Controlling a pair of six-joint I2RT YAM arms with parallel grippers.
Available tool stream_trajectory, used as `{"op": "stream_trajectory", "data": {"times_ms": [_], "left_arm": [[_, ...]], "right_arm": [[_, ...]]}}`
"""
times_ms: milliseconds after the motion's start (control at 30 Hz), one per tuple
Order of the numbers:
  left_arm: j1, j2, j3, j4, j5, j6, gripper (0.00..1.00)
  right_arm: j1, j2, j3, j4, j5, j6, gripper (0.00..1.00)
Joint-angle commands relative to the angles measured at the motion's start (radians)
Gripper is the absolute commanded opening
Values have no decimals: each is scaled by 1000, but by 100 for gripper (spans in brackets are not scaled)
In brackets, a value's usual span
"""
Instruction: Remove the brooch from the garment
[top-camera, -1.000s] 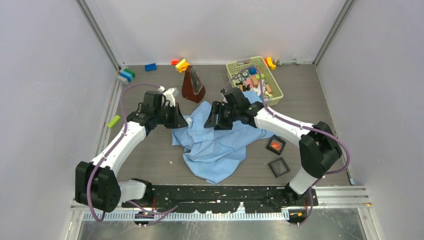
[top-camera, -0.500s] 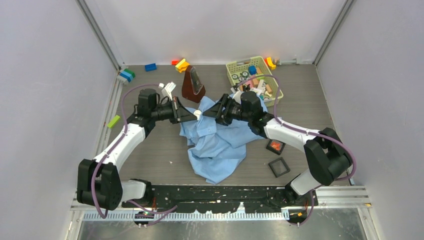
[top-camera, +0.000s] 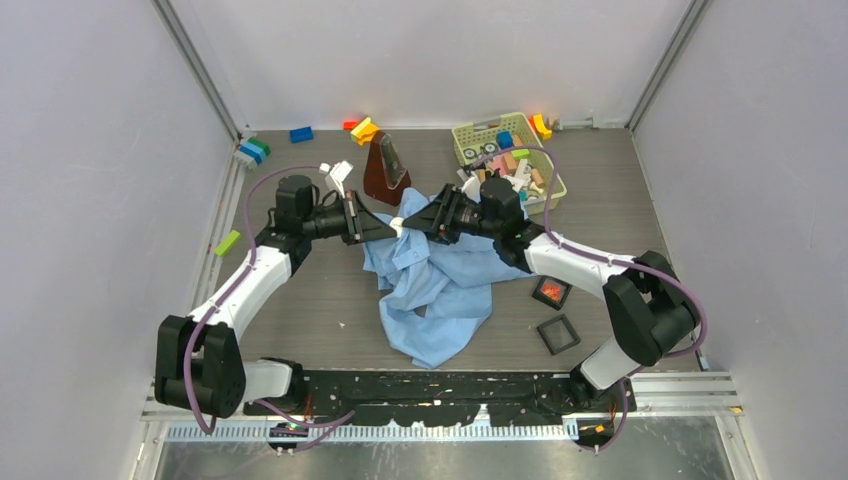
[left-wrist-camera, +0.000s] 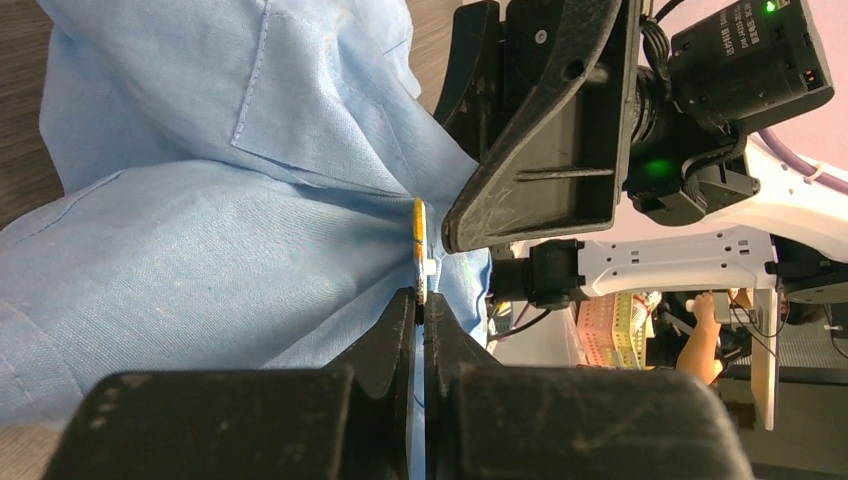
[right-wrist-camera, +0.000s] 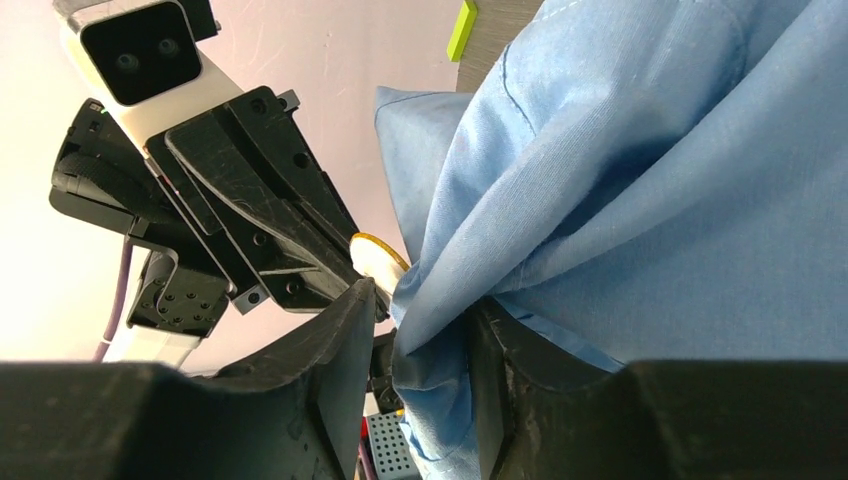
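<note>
The light-blue garment (top-camera: 440, 300) lies crumpled mid-table, its upper edge lifted between my two grippers. The brooch (top-camera: 398, 229) is a small white disc with a yellow rim, pinned at that raised edge. My left gripper (top-camera: 388, 230) is shut on the brooch (left-wrist-camera: 420, 240), seen edge-on at its tips (left-wrist-camera: 421, 298). My right gripper (top-camera: 412, 226) faces it from the right and is closing on a fold of the garment (right-wrist-camera: 650, 200) just beside the brooch (right-wrist-camera: 378, 260). In the right wrist view, cloth fills the space between its jaws (right-wrist-camera: 425, 300).
A yellow-green basket (top-camera: 548, 165) of small toys stands at the back right. A brown pyramid-shaped object (top-camera: 385, 170) stands behind the garment. Two black square boxes (top-camera: 551, 292) (top-camera: 558, 334) lie to the right. Coloured blocks (top-camera: 300, 133) lie along the back, and a green block (top-camera: 228, 242) lies at the left.
Both grippers have turned to face each other and lifted the garment's upper edge off the table, bunching it to the right. Little has moved in the last half second.
</note>
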Motion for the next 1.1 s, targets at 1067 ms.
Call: {"op": "stream_trajectory", "data": {"times_ms": [1067], "left_arm": [[3,-10,20,10,66,20,0]], "right_arm": [[95,72,211,-372,102,-268,35]]}}
